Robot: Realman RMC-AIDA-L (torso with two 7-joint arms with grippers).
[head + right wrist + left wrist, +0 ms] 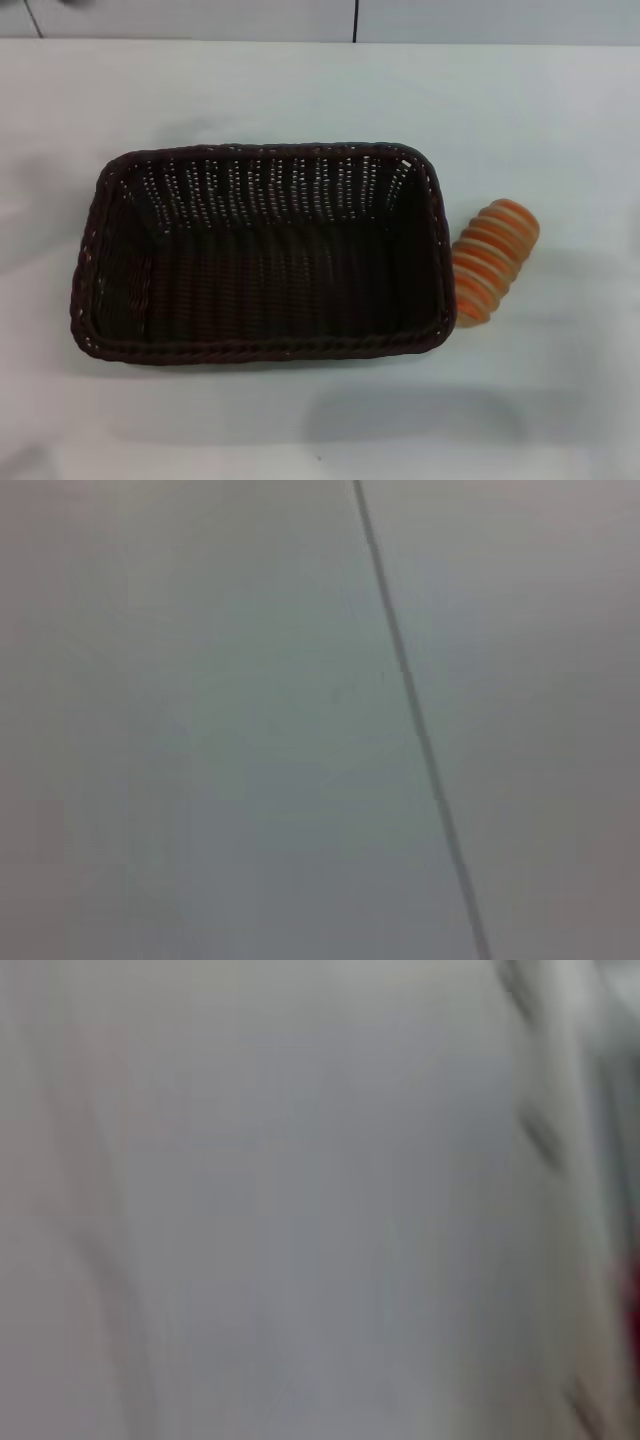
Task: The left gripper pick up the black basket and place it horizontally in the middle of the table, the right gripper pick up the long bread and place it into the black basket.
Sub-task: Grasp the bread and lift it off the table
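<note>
The black basket [262, 252] lies flat on the white table [300, 90], long side running left to right, near the middle, and it is empty inside. The long bread [490, 258], tan with orange stripes, lies on the table just right of the basket, touching or nearly touching its right rim. Neither gripper shows in the head view. The left wrist view shows only a blurred pale surface, and the right wrist view shows only a pale surface with a thin dark line.
A pale wall with dark vertical seams [355, 20] runs behind the table's far edge. Bare tabletop lies in front of the basket [320, 420] and to the far right [590, 150].
</note>
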